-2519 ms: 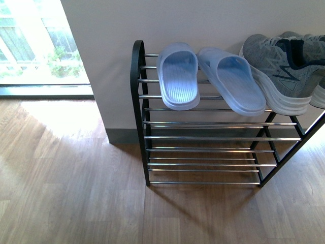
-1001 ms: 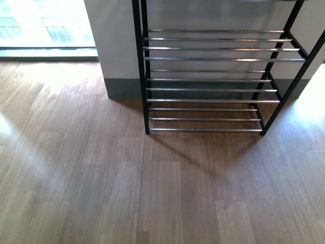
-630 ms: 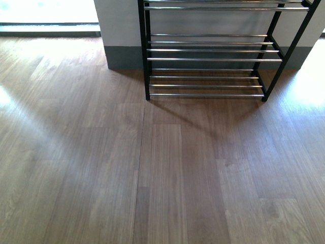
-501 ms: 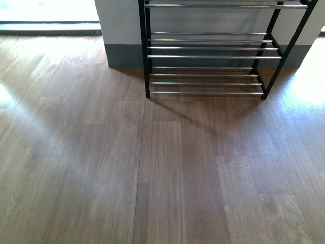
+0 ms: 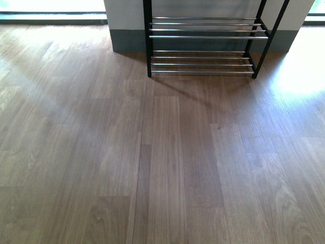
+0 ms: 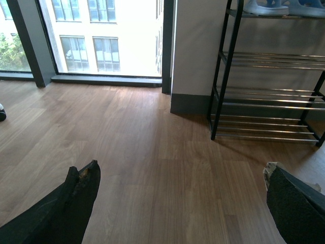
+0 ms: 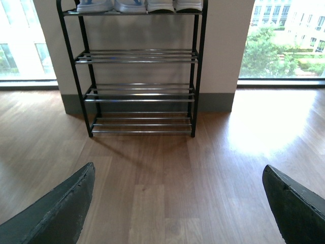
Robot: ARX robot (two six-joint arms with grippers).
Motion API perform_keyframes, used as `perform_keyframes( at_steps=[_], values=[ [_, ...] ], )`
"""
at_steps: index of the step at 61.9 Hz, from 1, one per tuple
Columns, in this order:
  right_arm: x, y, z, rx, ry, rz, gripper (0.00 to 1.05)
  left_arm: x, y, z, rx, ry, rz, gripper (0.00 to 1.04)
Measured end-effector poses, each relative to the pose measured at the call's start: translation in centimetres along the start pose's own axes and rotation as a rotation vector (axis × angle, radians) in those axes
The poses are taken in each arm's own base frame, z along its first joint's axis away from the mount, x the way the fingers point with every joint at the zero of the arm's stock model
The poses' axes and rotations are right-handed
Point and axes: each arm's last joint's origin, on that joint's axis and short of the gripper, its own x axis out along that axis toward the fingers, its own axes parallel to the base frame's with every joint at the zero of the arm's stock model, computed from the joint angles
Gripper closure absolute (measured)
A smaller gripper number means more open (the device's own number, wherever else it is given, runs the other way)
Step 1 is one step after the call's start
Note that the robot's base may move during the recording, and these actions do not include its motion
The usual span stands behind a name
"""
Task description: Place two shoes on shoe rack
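The left gripper [image 6: 177, 203] stood open and empty over bare floor [image 5: 162, 162]. On the shoe rack [image 7: 137, 76], four shoes [image 7: 139, 6] sat on the top tier. They looked light, with soft uppers; the heel rim seemed the best hold. The right gripper [image 7: 177, 203] also gaped empty.

— What do the robot's hands look like from here?

— The left wrist view shows the left gripper [image 6: 180, 203] as two matte black fingers [image 6: 76, 203], blunt and wedge-shaped. The tips look worn: frayed, pale, chipped edges, with a rough, grainy pad face on one.

— And the other one?

— The right gripper [image 7: 177, 206] has dark grey-black fingers [image 7: 63, 211] that taper like curved blades, with a coarse, dull surface. No cables, screws or markings show.
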Motion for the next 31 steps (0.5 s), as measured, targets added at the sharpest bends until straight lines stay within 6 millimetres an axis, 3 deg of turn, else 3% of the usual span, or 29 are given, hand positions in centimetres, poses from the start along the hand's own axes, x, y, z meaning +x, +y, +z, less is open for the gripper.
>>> perform_keyframes(
  at_steps=[31],
  values=[
    [0.0, -0.01, 0.0, 0.0, 0.0, -0.003, 0.09, 0.0, 0.0, 0.0, 0.0, 0.0, -0.001, 0.09]
  ],
)
